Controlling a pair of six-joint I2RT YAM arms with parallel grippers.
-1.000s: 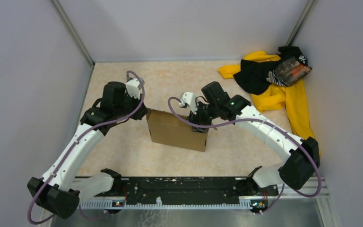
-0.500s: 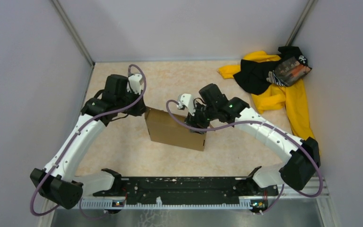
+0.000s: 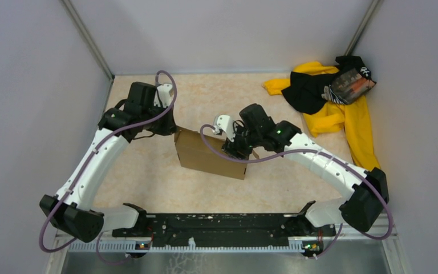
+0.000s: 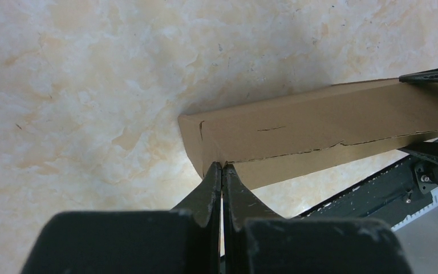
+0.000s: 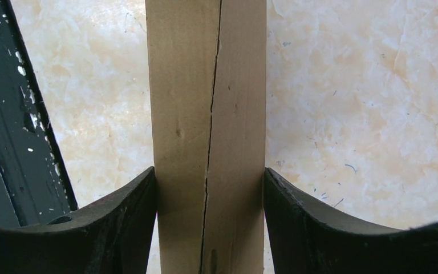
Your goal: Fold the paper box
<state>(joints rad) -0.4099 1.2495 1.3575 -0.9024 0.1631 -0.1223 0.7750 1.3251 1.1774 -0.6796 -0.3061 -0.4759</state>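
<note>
Paper box (image 3: 208,155) nudged left, clamped in right jaws, left jaws at corner

The right tool (image 3: 238,150) apparently straddles the standing paper box (image 3: 203,156).

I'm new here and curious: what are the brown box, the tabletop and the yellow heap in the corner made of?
The box looks like plain matte brown cardboard: unprinted, with creases and a ragged seam. The tabletop shows a smooth beige marbled pattern, perhaps laminate or vinyl; I cannot tell. The yellow heap seems soft cloth, lying in loose folds.
</note>
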